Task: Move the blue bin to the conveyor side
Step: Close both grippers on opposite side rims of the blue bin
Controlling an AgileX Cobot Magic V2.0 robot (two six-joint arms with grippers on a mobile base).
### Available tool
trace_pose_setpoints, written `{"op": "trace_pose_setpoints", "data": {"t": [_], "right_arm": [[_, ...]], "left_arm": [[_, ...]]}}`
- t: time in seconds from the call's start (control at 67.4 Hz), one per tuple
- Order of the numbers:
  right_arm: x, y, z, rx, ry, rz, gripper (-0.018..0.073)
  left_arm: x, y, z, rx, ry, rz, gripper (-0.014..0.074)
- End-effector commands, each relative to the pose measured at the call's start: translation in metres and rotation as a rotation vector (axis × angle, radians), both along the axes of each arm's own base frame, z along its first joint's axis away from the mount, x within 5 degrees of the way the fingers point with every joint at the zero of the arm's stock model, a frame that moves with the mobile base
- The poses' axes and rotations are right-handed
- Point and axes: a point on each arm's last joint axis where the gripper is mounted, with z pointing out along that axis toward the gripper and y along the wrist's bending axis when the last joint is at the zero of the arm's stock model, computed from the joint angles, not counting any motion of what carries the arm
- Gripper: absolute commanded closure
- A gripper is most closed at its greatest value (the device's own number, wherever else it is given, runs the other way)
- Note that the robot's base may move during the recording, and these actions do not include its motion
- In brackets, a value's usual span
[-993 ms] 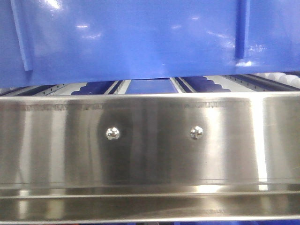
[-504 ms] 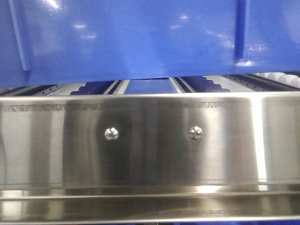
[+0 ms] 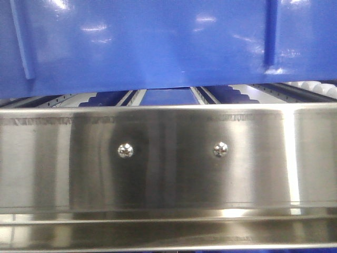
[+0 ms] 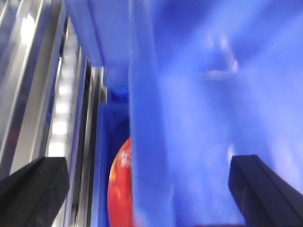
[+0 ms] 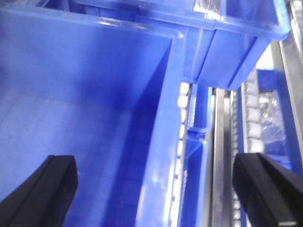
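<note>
Front view: blue bin [image 3: 158, 47] across the whole top, bottom edge just above steel rail [image 3: 168, 174] with two rivets [image 3: 125, 151]; roller tracks [image 3: 200, 96] visible in the gap behind.
Left wrist view: blurry. Left claw [image 4: 149, 189] spread wide, bin wall rising between the fingers, red-orange object [image 4: 119, 189] low beside it.
Right wrist view: right claw [image 5: 154, 189] spread wide, straddling the bin's side wall, one finger over the inside. White rollers [image 5: 253, 118] and second bin [image 5: 236, 42] alongside.

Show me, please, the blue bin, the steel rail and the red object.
blue bin [image 3: 158, 47]: front view, middle of its wall.
steel rail [image 3: 168, 179]: front view, middle of its face.
red object [image 4: 120, 189]: left wrist view, curved visible side.
</note>
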Motion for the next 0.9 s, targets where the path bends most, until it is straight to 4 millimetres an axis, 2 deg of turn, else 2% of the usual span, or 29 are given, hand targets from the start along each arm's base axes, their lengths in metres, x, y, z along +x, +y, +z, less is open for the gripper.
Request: {"op": "trace_pose_setpoints", "data": {"t": [0.0,0.133,0.282,0.593,0.89], "right_arm": [[0.004,-0.002,0.0,-0.011,-0.009,-0.029,0.001],[0.012,0.0,-0.006,-0.018,0.01,-0.036,0.001],[0.02,0.002,-0.017,-0.029,0.046,-0.036,0.001],[0.031,0.002,-0.053,-0.087,0.159,-0.058,0.001],[0.031,0.003,-0.055,-0.064,0.173,-0.063,0.001]], "left_arm": [[0.003,-0.002,0.013,-0.008,-0.046,-0.009,0.0006],[0.012,-0.003,0.019,-0.011,-0.069,-0.007,0.0006],[0.022,-0.004,0.011,-0.011,-0.039,-0.008,0.0006],[0.036,-0.004,-0.001,-0.007,0.0,-0.003,0.0006],[0.044,-0.005,-0.012,-0.004,0.039,-0.003,0.0006]]}}
